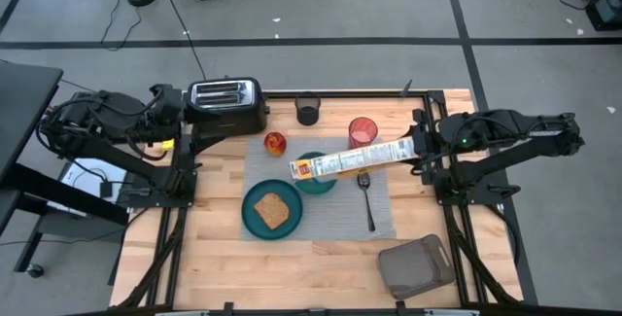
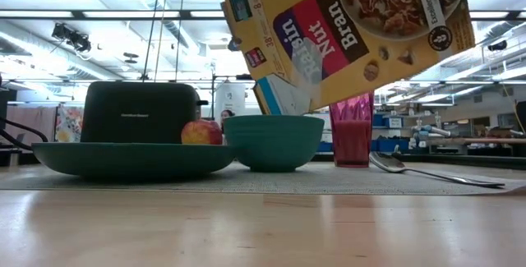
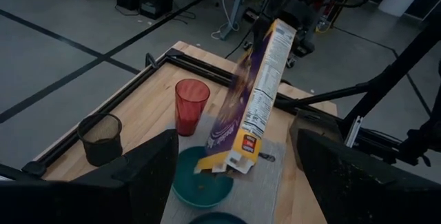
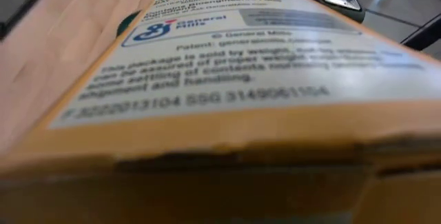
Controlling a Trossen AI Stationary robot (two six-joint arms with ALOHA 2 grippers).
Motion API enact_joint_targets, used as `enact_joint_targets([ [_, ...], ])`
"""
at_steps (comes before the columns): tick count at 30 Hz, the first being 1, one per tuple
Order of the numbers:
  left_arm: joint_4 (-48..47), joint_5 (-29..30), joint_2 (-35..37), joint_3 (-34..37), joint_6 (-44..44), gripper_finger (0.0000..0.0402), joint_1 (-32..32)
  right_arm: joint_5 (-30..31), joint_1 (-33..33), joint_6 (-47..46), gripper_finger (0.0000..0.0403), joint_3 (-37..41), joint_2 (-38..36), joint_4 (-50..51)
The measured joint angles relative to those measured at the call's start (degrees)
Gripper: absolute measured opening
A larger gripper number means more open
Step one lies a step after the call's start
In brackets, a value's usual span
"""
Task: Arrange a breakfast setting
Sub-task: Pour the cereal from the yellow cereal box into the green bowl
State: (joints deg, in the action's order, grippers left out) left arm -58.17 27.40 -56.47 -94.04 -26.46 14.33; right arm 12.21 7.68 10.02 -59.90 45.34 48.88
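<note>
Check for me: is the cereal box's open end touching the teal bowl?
Apart. In the low view the cereal box hangs tilted above the teal bowl, with its lowest flap reaching down to the rim line.

Robotics lab, wooden table (image 1: 321, 258) on metal frame, taped concrete floor (image 1: 321, 5), strip-lit ceiling (image 2: 99, 20), cluttered benches

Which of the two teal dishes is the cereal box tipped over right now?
The smaller teal bowl, under the cereal box mouth; the teal plate holds toast.
</note>
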Motion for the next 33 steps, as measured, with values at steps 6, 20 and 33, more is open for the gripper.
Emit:
enact_joint_targets([
  [6, 0.0, 0.0, 0.0, 0.0, 0.0, 0.0302, 0.0, -0.4, 0.0, 3.4, 0.0201, -2.9, 3.0, 3.0],
  [20, 0.0, 0.0, 0.0, 0.0, 0.0, 0.0302, 0.0, -0.7, 0.0, 11.0, 0.0201, -9.0, 7.4, 4.9],
  [33, 0.0, 0.0, 1.3, 0.1, 0.1, 0.0302, 0.0, -1.1, 0.0, 13.8, 0.0201, -10.6, 8.6, 6.6],
])
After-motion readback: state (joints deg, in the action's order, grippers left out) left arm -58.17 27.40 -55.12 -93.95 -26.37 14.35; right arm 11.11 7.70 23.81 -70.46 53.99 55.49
